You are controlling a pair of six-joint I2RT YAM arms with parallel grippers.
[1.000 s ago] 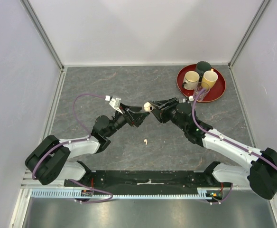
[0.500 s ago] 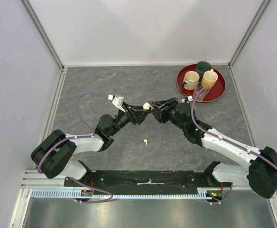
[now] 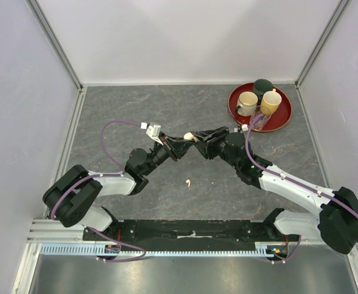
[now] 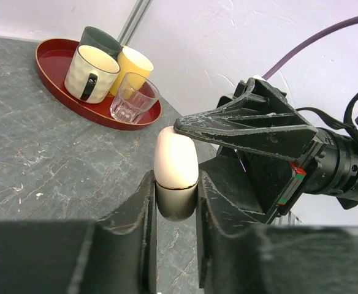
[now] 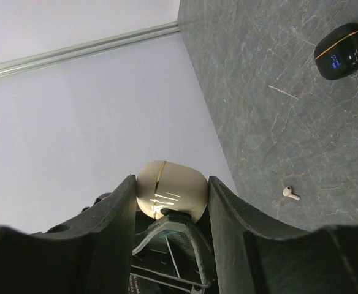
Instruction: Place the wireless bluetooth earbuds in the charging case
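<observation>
Red round tray (image 4: 50, 52) at far right corner of the table, holds four vessels packed together: cream mug (image 4: 93, 72) with dark handle, yellow mug (image 4: 133, 64) just beside it, dark green mug (image 4: 99, 40) behind both, clear glass (image 4: 133, 101) at the tray's near edge, touching the yellow mug. All upright. Can't tell contents.

Cream charging case (image 4: 176, 160) is held in the air above mid-table, between the two arms. Gold seam line around it, lid looks closed. Left gripper (image 4: 176, 196) is clamped on its lower half, one finger on each side. Right gripper (image 5: 170, 202) comes from the opposite side, the case sitting between its fingers and touching both, so it grips the case too. Can't tell if any buds are inside.

One white earbud (image 3: 188, 182) lies loose on the table, near the arms, below the held case in the top view. Black case (image 5: 342, 51) with a gold line and small blue lit digits lies flat on the table, well apart from that earbud; seen only from the right wrist.

Table (image 3: 136, 110) is grey, stone-patterned, with pale veins. White walls (image 3: 185, 37) on three sides, metal frame posts (image 3: 56, 43) in the corners.
</observation>
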